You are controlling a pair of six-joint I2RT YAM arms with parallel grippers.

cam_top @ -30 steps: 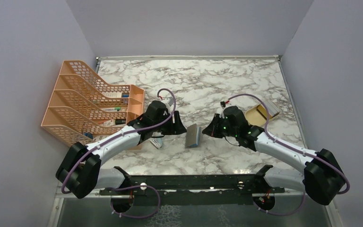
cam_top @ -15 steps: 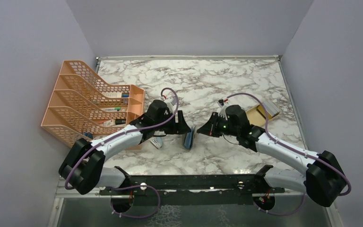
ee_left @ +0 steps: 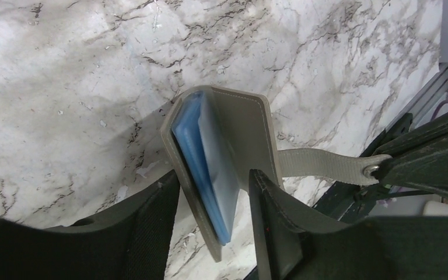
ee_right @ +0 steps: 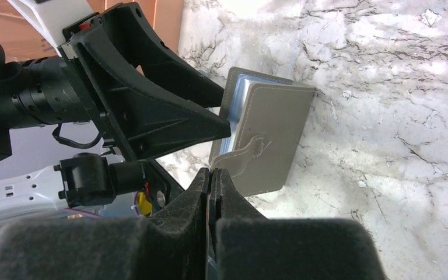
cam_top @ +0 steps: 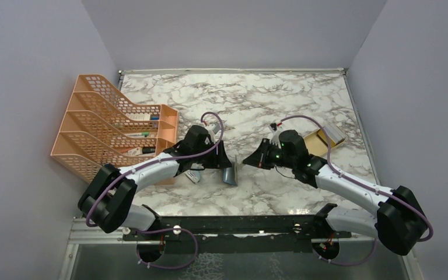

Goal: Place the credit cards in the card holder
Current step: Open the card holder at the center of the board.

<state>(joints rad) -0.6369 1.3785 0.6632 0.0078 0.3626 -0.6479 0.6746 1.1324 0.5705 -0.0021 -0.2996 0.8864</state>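
Note:
The card holder stands on its edge on the marble between my two grippers, grey outside and light blue inside. My left gripper is open and straddles one grey flap and the blue pockets, with a gap beside the right finger. In the top view the left gripper sits just left of the holder. My right gripper is shut on the holder's snap tab and pulls the other flap away. The credit cards cannot be made out in any view.
An orange mesh file rack stands at the left, close behind the left arm. A shallow tan tray lies at the back right, partly behind the right arm. A small white and blue item lies under the left wrist.
The card holder still stands on edge and is partly open. My left gripper has barely moved but has narrowed. The right gripper stays shut on the tab.

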